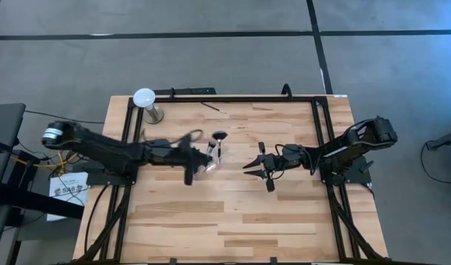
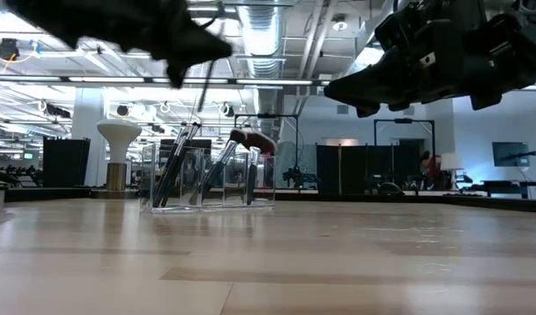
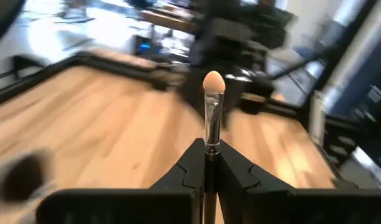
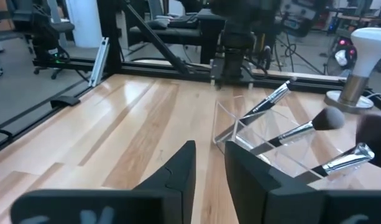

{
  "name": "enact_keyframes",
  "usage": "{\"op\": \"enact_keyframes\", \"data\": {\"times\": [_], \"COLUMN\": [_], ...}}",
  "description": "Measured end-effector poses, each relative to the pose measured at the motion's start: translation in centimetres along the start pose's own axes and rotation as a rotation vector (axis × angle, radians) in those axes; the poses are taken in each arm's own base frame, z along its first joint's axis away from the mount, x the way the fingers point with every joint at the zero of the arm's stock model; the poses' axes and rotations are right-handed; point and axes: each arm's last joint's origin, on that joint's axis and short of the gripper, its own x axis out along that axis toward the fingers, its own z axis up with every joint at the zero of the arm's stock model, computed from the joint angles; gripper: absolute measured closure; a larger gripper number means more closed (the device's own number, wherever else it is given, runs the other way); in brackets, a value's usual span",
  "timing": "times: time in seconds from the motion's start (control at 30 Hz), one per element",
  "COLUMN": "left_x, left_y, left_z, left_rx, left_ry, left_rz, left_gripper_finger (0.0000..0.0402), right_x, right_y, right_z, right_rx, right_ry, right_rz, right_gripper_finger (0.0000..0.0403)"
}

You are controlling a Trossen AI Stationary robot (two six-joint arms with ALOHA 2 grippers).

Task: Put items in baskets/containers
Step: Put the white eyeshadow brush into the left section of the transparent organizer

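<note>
A clear cup (image 1: 210,165) (image 2: 206,179) (image 4: 265,134) stands near the table's middle with several brushes leaning in it, bristle ends up. One of them has a wide dark head (image 1: 219,136). My left gripper (image 1: 197,154) (image 2: 193,52) hovers just left of and above the cup. It is shut on a brush with a silvery ferrule and a peach tip (image 3: 213,81). To the right of the cup my right gripper (image 1: 250,166) (image 4: 209,168) hangs above the table, open, with nothing between its fingers. My left gripper pinches the brush between its two fingers on the dark handle just behind the silvery ferrule (image 3: 210,148). The brush lies along the fingers, and its peach tip sticks out past the fingertips. It is lifted clear of the table.
A white-domed stand (image 1: 146,101) (image 2: 119,153) (image 4: 364,56) sits at the far left corner. A thin dark stick (image 1: 212,107) lies near the far edge. Black frame rails (image 1: 317,125) run along the table's sides. Bare wood stretches toward the near edge.
</note>
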Motion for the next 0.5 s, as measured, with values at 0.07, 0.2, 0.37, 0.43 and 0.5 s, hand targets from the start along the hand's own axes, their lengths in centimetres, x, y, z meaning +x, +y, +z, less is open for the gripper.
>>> {"op": "enact_keyframes", "data": {"times": [0.07,0.2,0.37,0.43,0.5], "left_x": [-1.7,-3.9,-4.6,-4.4,-4.3], "left_y": [0.7,1.6,2.0,2.3,2.7], "left_z": [-0.7,-1.8,-3.0,-3.3,-3.5], "left_rx": [-0.051,-0.093,-0.087,-0.096,-0.112], "left_ry": [-0.025,-0.063,-0.035,-0.015,-0.005], "left_rz": [0.067,0.16,0.177,0.204,0.229], "left_gripper_finger": [0.038,0.0382,0.0376,0.0374,0.0375], "right_x": [0.0,0.0,-0.1,-0.1,-0.1], "right_y": [-0.1,-0.4,-0.8,-0.8,-0.8], "right_z": [0.0,0.0,-0.2,-0.3,-0.3], "right_rx": [0.001,0.006,0.033,0.034,0.035], "right_ry": [0.001,0.002,0.015,0.023,0.029], "right_rz": [-0.005,-0.019,-0.033,-0.032,-0.031], "right_gripper_finger": [0.0327,0.0328,0.0328,0.0328,0.0328]}}
